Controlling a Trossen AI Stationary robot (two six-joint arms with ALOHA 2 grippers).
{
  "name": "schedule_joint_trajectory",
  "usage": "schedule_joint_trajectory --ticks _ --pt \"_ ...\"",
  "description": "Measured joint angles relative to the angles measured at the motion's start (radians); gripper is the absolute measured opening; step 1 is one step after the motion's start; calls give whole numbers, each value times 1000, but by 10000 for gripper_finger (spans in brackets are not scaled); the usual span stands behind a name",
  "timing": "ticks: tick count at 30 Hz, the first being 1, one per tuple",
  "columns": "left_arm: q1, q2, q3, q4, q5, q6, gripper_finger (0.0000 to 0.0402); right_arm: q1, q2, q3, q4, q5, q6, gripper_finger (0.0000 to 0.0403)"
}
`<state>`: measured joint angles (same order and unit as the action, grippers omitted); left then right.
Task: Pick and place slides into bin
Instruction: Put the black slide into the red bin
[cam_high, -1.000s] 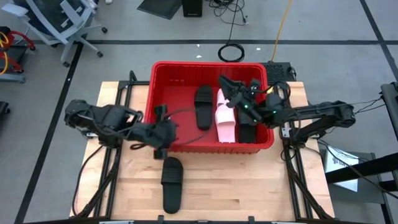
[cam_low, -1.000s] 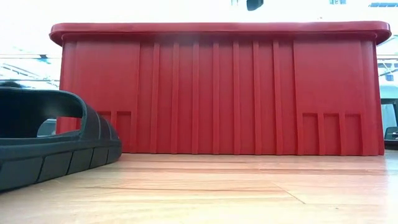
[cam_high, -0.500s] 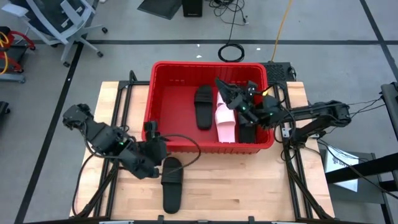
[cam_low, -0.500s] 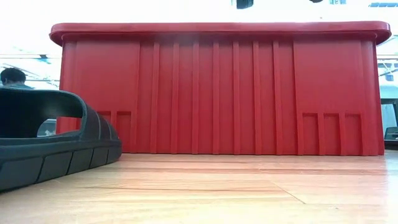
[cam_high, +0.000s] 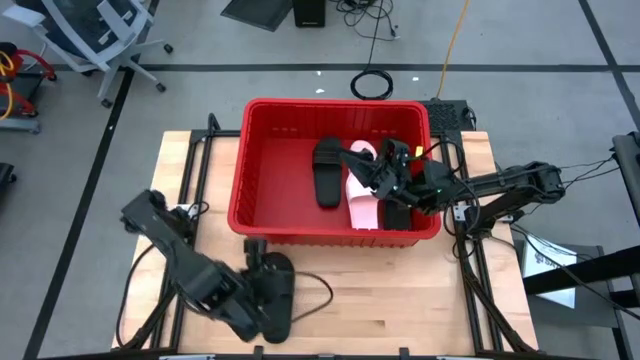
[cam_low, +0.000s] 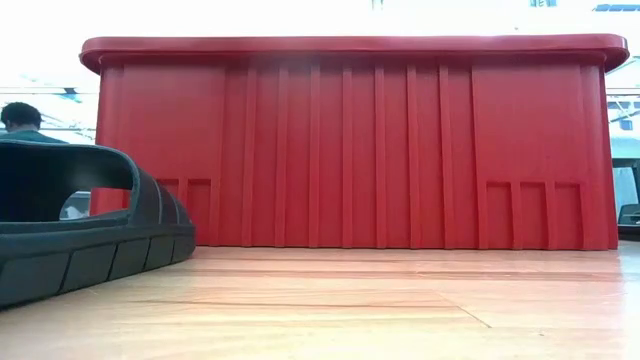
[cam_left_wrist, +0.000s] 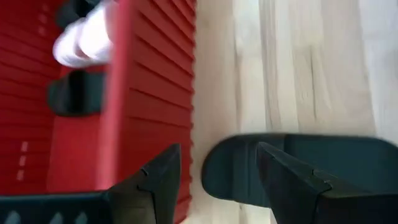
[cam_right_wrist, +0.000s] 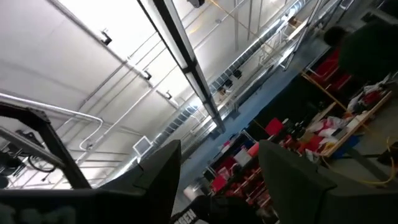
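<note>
From above, the red bin (cam_high: 262, 190) sat at the far middle of the wooden table (cam_high: 400, 300), its rolled rim close to the table's far edge. Bare wood lay open in front of it on the right. Inside lay a black slide (cam_high: 327, 172) and a pale pink slide (cam_high: 363, 195) side by side; a third, dark slide under the right arm was mostly hidden. The right gripper (cam_high: 362, 160) hung over the bin's right half, fingers spread, holding nothing. The left gripper (cam_high: 262, 290) was well above the table, over another black slide (cam_high: 279, 300) lying outside the bin; the arm covered much of that slide.

From table height, the bin's ribbed near wall (cam_low: 350, 150) filled most of the view, touching the wood. The black slide's strap and grooved sole (cam_low: 90, 240) were cut off at the left edge. A person's head (cam_low: 20, 115) showed faintly behind it.

In the left wrist view, the two dark fingers (cam_left_wrist: 292, 180) stood apart on either side of the black slide's rounded end (cam_left_wrist: 236, 168), not closed on it; the bin's wall (cam_left_wrist: 161, 62) was just beside. Everything was blurred.

The right wrist view looked up at ceiling beams (cam_right_wrist: 180, 56) and distant shelving, with its fingers (cam_right_wrist: 158, 171) open and empty. White letters ending in "GEN" could be read at the bottom.
</note>
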<state>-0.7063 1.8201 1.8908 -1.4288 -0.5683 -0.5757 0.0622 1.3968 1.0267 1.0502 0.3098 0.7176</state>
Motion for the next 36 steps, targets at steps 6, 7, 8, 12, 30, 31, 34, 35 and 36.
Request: schedule_joint_trajectory --ticks 6,7,8,12,30,31,34,35,36 --pt "-51 141 0 11 45 11 202 34 0 0 -8 -2 -72 205" --pt "-63 161 0 20 45 16 202 37 0 0 -8 -1 -77 205" --pt "-74 178 0 32 45 17 202 38 0 0 -8 -1 -80 205" --pt "-114 229 0 85 22 -26 202 42 0 0 -8 -16 -75 205" --pt "-145 244 -199 163 -57 -161 202 51 0 0 -68 -28 -75 205" --pt "-147 243 -205 174 -54 -160 202 51 0 0 -68 -28 -75 205" --pt "-149 243 -227 221 -36 -139 202 51 0 0 -68 -28 -74 205" --pt "-150 243 -235 230 -34 -137 202 51 0 0 -68 -28 -71 205" --pt "-150 243 -245 237 -33 -138 202 51 0 0 -68 -28 -68 205"
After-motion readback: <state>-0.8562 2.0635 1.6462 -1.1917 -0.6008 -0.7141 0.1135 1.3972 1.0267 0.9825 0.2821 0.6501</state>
